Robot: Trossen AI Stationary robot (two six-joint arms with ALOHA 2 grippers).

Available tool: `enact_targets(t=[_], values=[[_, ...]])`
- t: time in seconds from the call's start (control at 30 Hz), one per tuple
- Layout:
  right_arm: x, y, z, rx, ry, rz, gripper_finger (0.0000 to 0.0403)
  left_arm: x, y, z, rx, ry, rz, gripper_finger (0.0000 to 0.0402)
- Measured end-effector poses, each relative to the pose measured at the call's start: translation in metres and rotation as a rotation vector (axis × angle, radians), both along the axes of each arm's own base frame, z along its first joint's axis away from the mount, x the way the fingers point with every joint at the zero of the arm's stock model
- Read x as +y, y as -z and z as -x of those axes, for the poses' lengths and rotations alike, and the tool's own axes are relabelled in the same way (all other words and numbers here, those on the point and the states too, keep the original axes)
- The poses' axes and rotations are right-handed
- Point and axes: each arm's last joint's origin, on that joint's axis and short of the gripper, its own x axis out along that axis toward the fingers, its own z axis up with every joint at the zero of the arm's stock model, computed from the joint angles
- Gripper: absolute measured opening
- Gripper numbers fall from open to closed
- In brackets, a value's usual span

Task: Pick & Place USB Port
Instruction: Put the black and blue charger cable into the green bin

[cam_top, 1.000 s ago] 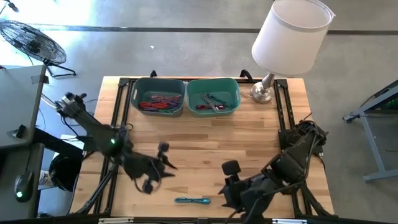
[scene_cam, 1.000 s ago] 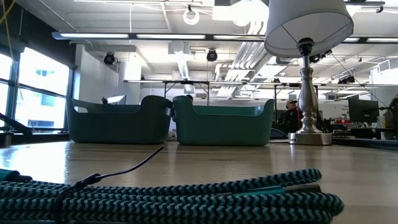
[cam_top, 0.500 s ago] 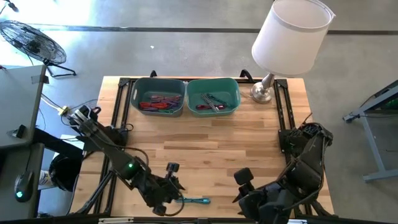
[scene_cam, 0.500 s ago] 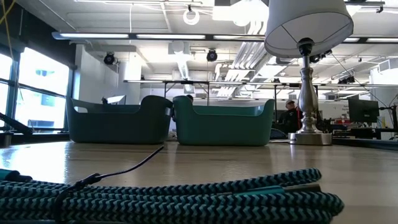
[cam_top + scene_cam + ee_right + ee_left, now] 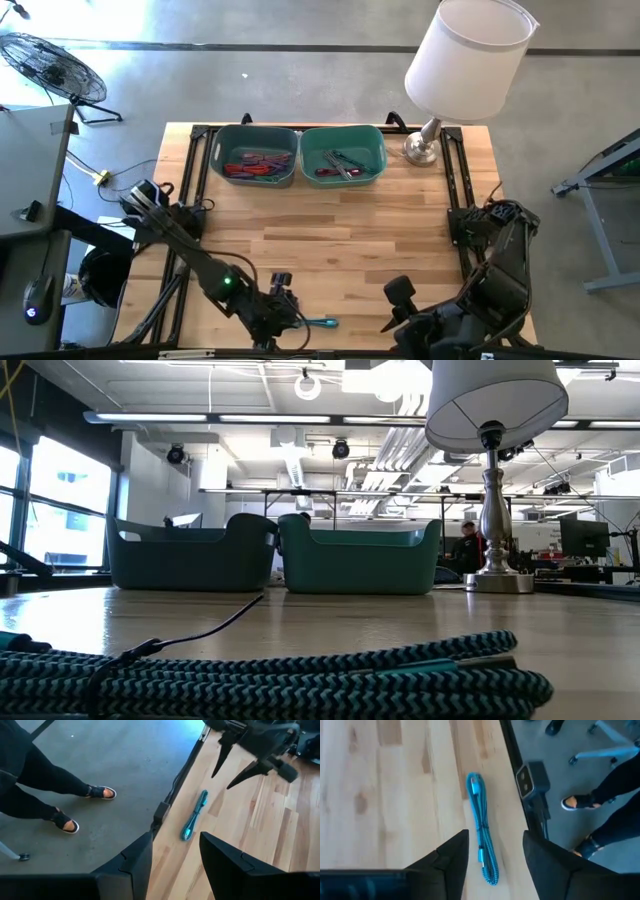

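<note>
A teal braided USB cable (image 5: 318,322) lies coiled in a narrow bundle flat on the wood near the table's near edge. It fills the foreground of the low view (image 5: 300,670). My left gripper (image 5: 288,312) hovers just left of and above the cable with its fingers open. In the left wrist view the cable (image 5: 481,827) runs down toward the gap of the left gripper (image 5: 492,865). My right gripper (image 5: 400,305) waits open near the near edge, right of the cable. Its wrist view shows the cable (image 5: 194,815) and the left gripper (image 5: 250,750) above it.
Two teal bins stand at the far edge: the left bin (image 5: 255,155) holds red and blue cables, the right bin (image 5: 343,155) holds dark items. A lamp (image 5: 425,145) stands at the far right corner. A person's legs (image 5: 45,785) are on the floor beyond the near edge.
My left gripper has swung from the table's middle left toward the near edge and down toward the cable, staying open. My right arm has drawn back toward the near right corner. The cable has not moved.
</note>
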Motion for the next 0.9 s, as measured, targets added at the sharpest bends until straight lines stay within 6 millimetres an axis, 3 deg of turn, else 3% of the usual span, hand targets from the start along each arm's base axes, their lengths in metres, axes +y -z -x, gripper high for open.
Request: enact_targets(t=[0.3, 0.63, 0.9], values=[[0.0, 0.0, 0.0, 0.003, 0.006, -0.007, 0.0156, -0.012, 0.042, -0.012, 0.12, -0.011, -0.02, 0.0179], [0.001, -0.001, -0.001, 0.001, 0.02, -0.028, 0.0156, -0.006, 0.064, -0.026, 0.156, -0.1, -0.046, 0.0179], [0.004, 0.0, 0.003, 0.01, 0.025, -0.044, 0.0156, -0.004, 0.09, -0.039, 0.275, -0.046, 0.044, 0.0179]])
